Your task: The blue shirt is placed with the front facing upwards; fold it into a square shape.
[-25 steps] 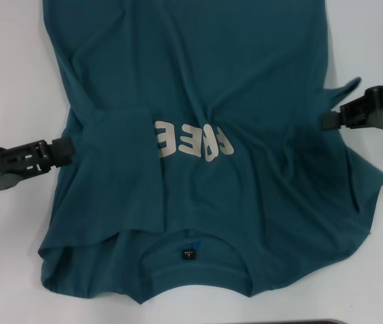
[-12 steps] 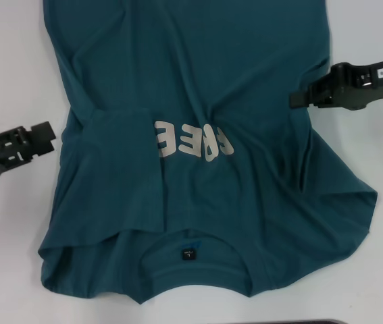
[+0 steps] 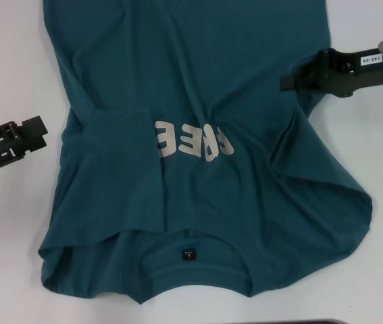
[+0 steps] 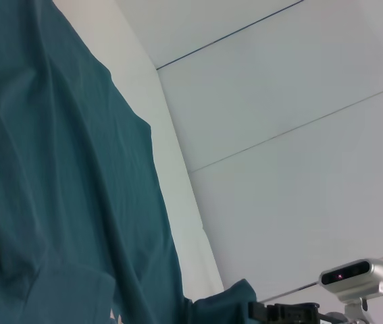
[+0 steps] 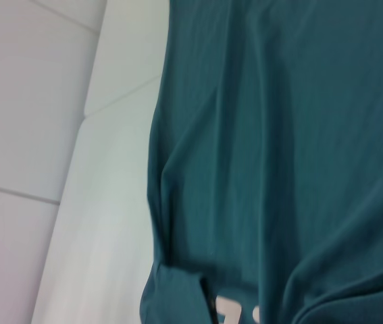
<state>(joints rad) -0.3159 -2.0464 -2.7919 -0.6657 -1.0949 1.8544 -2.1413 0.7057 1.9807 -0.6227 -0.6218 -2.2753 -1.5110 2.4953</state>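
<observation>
Pinching a fold of the shirt (image 3: 198, 88) at the head view's upper right, the right gripper (image 3: 287, 80) lifts that sleeve inward, while the left gripper (image 3: 41, 128), fingers partly open and empty, hovers at mid-left beside the shirt spread across the table (image 3: 9, 61).

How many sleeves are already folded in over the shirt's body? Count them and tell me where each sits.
1. The sleeve on the robot's left lies folded over the blue shirt, beside the lettering. The right hand is carrying the other side's fabric inward; the left hand is off the cloth.
</observation>
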